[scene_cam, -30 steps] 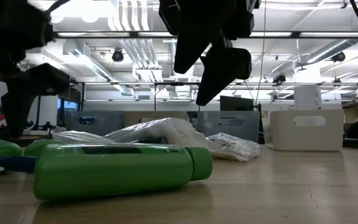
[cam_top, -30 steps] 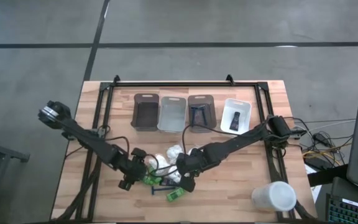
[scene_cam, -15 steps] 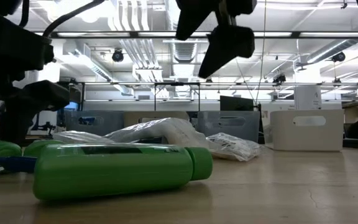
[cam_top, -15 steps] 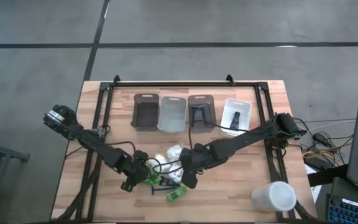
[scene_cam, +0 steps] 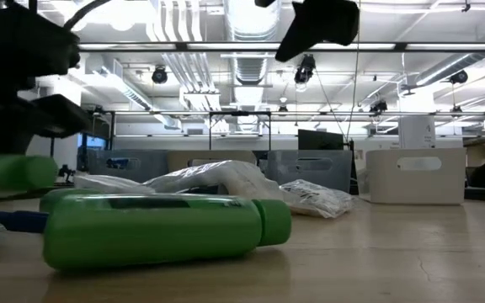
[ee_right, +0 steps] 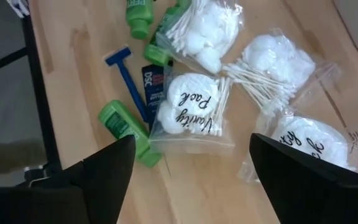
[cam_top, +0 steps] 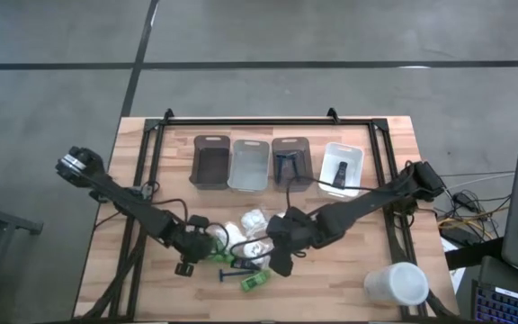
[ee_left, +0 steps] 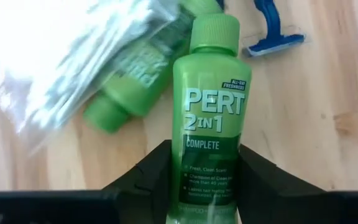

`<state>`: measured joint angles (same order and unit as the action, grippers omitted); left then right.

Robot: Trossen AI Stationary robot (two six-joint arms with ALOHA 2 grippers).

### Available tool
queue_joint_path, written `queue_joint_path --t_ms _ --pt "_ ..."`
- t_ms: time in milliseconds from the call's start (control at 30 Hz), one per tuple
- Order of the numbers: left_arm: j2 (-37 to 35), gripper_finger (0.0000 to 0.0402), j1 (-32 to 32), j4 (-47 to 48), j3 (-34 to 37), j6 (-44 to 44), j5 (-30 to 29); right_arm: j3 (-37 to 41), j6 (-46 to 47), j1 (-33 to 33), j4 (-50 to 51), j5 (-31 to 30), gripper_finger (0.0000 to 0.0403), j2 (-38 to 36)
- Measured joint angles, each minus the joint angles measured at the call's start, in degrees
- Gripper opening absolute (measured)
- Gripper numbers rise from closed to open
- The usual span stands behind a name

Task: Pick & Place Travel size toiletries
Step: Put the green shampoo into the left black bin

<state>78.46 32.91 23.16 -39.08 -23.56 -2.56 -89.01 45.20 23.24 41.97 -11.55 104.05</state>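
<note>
Green plastic is clamped between the two dark fingers of the left gripper (ee_left: 205, 186): a mini bottle (ee_left: 211, 106) labelled "PERT 2 IN 1", held cap-forward and lifted clear of the table (cam_top: 115, 207). A second green bottle (ee_left: 135, 90), a blue razor (ee_left: 271, 28) and clear-wrapped packets (ee_right: 191, 115) are seen lying on the wood. The right gripper (ee_right: 191, 171) is held spread wide and empty above the packets, touching nothing.
</note>
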Motion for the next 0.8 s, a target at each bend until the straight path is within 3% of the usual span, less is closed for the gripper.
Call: queue_joint_path --t_ms 200,433,567,800 --pt "-8.04 0.0136 0.00 2.67 0.01 -19.89 -5.50 0.04 1.54 1.31 -0.19 -8.07 0.0284 -4.52" --pt "-17.03 0.0136 -0.87 4.40 0.01 -51.99 -28.09 0.28 1.65 2.43 1.18 -19.45 0.0260 -10.11" --pt "-21.94 0.0138 -2.82 5.60 0.01 -55.62 -34.07 0.35 0.39 2.34 1.60 -20.37 0.0248 -11.32" --pt "-28.09 0.0139 -12.93 12.92 0.01 -59.07 -34.30 0.55 -2.55 2.36 1.77 -20.48 0.0232 -11.69"
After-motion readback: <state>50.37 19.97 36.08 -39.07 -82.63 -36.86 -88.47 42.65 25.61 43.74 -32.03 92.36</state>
